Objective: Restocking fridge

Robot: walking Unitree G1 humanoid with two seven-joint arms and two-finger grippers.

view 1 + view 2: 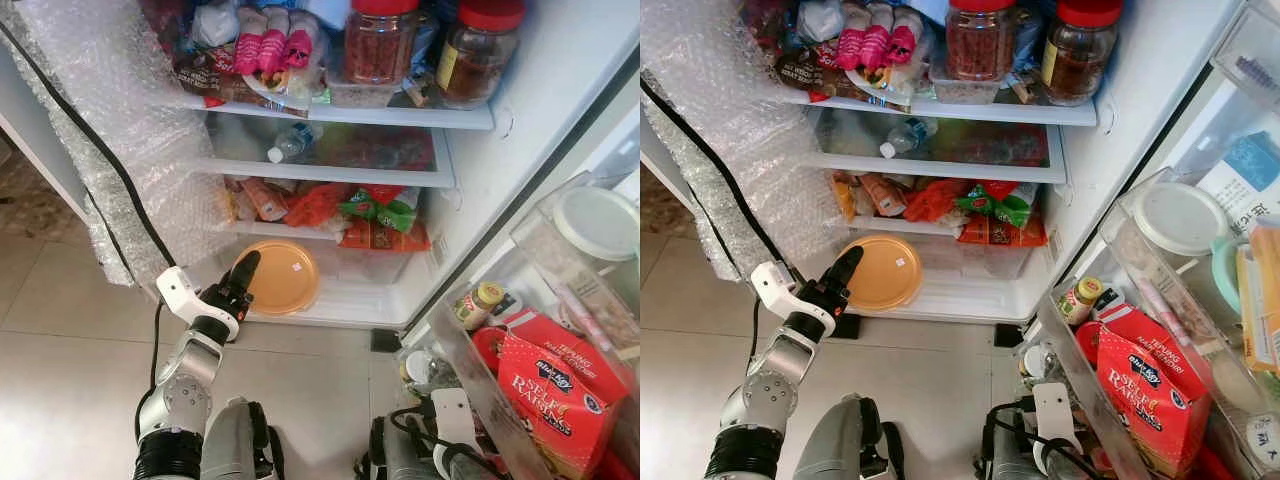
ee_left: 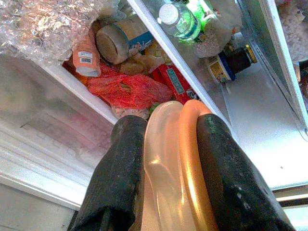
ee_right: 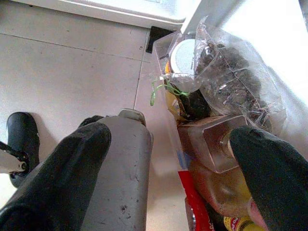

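Left gripper [image 1: 243, 275] clamped on the rim of the orange-lidded round tub, forearm angled up from the robot's body toward the open fridge [image 1: 470, 190]; tub sits tilted at the fridge's bottom compartment, below the shelf of red and green packets [image 1: 375, 215]. Head views: bubble wrap [image 1: 120, 130] hangs over the fridge's left side and hides whatever is behind it; a black cable [image 1: 90, 150] runs down across it. Jars [image 1: 380, 40] on the top shelf are cut off by the frame edge. Door bin [image 1: 500, 330] to the right of the fridge holds a red flour box [image 1: 555, 395], partly cropped. Left wrist view: both black fingers [image 2: 120, 178] pinch the tub edge between them, narrow gap; water bottle [image 2: 180, 21] and a can [image 2: 115, 43] on shelves beyond, overexposed. Right wrist view: right gripper [image 3: 168, 178] spread wide, holding nothing, low beside the door bin; bagged contents there are hard to identify.
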